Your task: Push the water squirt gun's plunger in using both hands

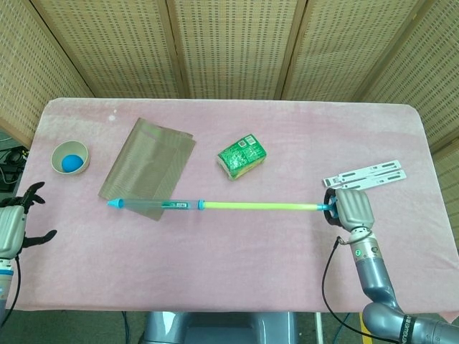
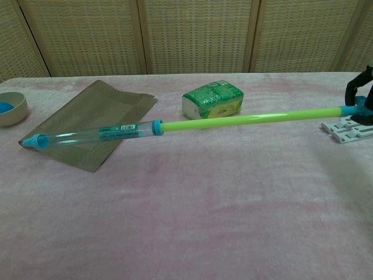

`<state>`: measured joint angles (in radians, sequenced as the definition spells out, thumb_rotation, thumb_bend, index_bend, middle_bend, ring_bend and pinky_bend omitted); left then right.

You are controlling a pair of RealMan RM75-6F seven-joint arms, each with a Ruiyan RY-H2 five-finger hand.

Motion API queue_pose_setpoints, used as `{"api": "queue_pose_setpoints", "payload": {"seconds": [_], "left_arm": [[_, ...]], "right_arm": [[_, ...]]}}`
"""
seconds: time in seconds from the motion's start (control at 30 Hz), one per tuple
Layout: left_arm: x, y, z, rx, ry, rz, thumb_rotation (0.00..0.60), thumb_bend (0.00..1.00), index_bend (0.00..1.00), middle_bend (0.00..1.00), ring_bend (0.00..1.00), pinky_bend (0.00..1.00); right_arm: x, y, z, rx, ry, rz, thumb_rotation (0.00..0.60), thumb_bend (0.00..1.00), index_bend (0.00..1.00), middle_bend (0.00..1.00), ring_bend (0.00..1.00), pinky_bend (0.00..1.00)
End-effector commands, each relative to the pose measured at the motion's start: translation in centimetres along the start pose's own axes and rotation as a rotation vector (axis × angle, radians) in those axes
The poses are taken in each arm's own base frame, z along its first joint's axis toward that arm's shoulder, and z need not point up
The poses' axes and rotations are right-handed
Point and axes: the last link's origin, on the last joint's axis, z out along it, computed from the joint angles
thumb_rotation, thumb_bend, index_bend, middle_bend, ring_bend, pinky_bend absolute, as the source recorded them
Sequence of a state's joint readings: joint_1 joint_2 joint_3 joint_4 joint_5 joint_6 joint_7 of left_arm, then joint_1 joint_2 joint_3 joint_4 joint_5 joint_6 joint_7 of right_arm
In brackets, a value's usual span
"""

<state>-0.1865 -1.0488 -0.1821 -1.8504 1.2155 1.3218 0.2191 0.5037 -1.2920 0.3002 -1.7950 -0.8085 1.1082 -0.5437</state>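
The water squirt gun has a clear barrel (image 1: pixel 154 205) (image 2: pixel 96 135) with a blue nozzle at its left end. Its long green plunger rod (image 1: pixel 258 206) (image 2: pixel 250 120) is pulled far out to the right. My right hand (image 1: pixel 350 208) (image 2: pixel 360 98) grips the blue plunger handle and holds that end of the gun in the air above the pink table (image 1: pixel 237 265). In the chest view only that hand's dark fingers show at the right edge. My left hand (image 1: pixel 16 226) hovers at the table's left edge with fingers spread, holding nothing, well clear of the nozzle.
A brown woven placemat (image 1: pixel 149 166) lies under the barrel's left end. A green packet (image 1: pixel 242 155) sits mid-table, a small bowl with a blue ball (image 1: pixel 69 158) at far left, and a white slotted bracket (image 1: pixel 364 178) beside my right hand.
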Motion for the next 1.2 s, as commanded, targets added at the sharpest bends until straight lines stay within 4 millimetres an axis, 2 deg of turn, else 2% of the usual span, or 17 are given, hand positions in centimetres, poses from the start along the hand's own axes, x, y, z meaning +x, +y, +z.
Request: {"api": "queue_pose_setpoints", "payload": {"seconds": [0.03, 0.17, 0.37, 0.6, 0.87, 1.1, 1.2], "left_arm": [[0.5, 1.7, 1.8, -0.015, -0.026, -0.020, 0.600, 0.13, 0.30, 0.81, 0.74, 0.64], [0.9, 2.6, 3.7, -0.008, -0.069, -0.001, 0.600, 0.14, 0.34, 0.89, 0.81, 0.71], [0.5, 3.9, 6.0, -0.002, -0.171, 0.034, 0.600, 0.14, 0.34, 0.90, 0.82, 0.72], [-0.9, 5.8, 8.5, -0.002, -0.252, 0.064, 0.600, 0.14, 0.32, 0.90, 0.82, 0.72], [-2.3, 8.3, 10.5, -0.028, -0.318, 0.094, 0.600, 0.14, 0.32, 0.90, 0.82, 0.72], [-3.2, 10.1, 11.2, -0.051, -0.353, 0.113, 0.600, 0.14, 0.32, 0.90, 0.82, 0.72], [-3.6, 10.4, 11.3, -0.051, -0.369, 0.124, 0.600, 0.19, 0.33, 0.90, 0.82, 0.72]], "right_arm": [[0.6, -0.2, 0.4, 0.001, 0.004, 0.000, 0.600, 0.62, 0.82, 1.00, 0.98, 0.63], [1.3, -0.4, 1.0, -0.003, 0.010, 0.001, 0.600, 0.63, 0.82, 1.00, 0.98, 0.64], [1.7, -0.9, 1.4, -0.002, 0.005, 0.003, 0.600, 0.63, 0.82, 1.00, 0.98, 0.64], [1.5, -1.6, 1.6, -0.004, -0.010, -0.004, 0.600, 0.63, 0.83, 1.00, 0.98, 0.64], [1.5, -1.9, 1.8, -0.012, -0.018, -0.008, 0.600, 0.63, 0.83, 1.00, 0.98, 0.66], [2.5, -2.1, 2.2, -0.024, -0.021, 0.027, 0.600, 0.63, 0.83, 1.00, 0.98, 0.66], [2.9, -2.2, 2.3, -0.024, -0.027, 0.048, 0.600, 0.63, 0.83, 1.00, 0.98, 0.66]]}}
